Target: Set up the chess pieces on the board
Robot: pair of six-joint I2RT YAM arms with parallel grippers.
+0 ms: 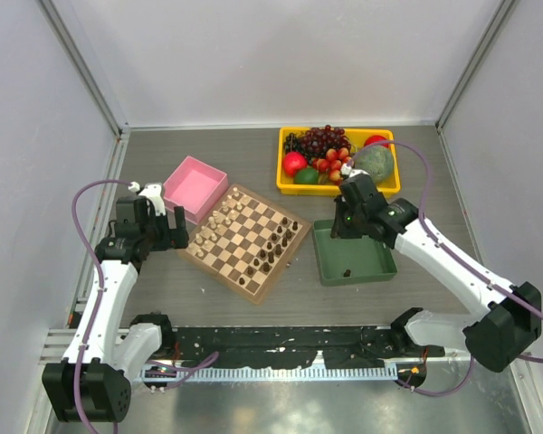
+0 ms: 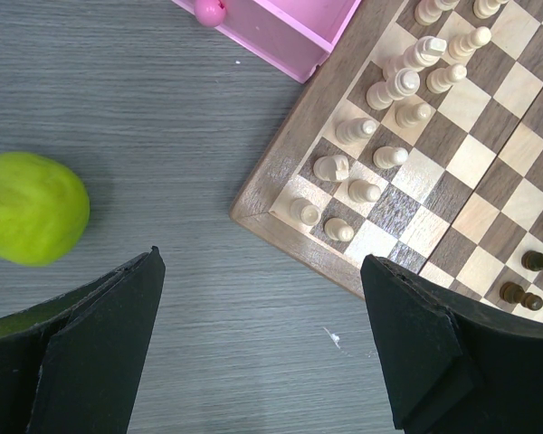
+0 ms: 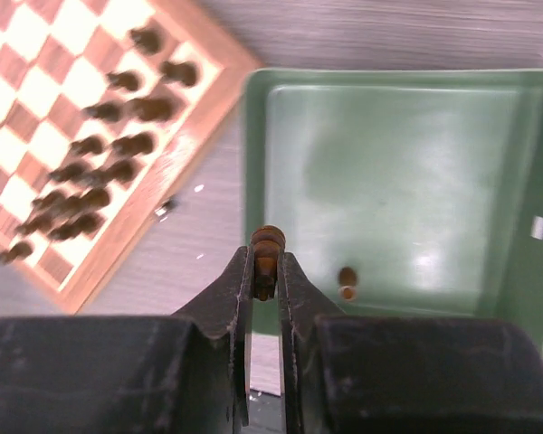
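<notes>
One chess piece point(image 3: 268, 240) sits clamped in the right tool point(image 3: 265, 264) over the green tray's point(image 3: 389, 163) rim; left tool point(image 2: 262, 271) apart beside board point(image 2: 394, 210).

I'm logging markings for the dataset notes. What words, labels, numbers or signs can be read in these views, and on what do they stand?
None can be read.
White patch on the green tray wall: too blurred to tell whether it bears text.
The board border: no letters or numbers visible.

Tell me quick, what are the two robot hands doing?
Left gripper: open, holding nothing.
Right gripper: shut on a dark chess piece.
</notes>
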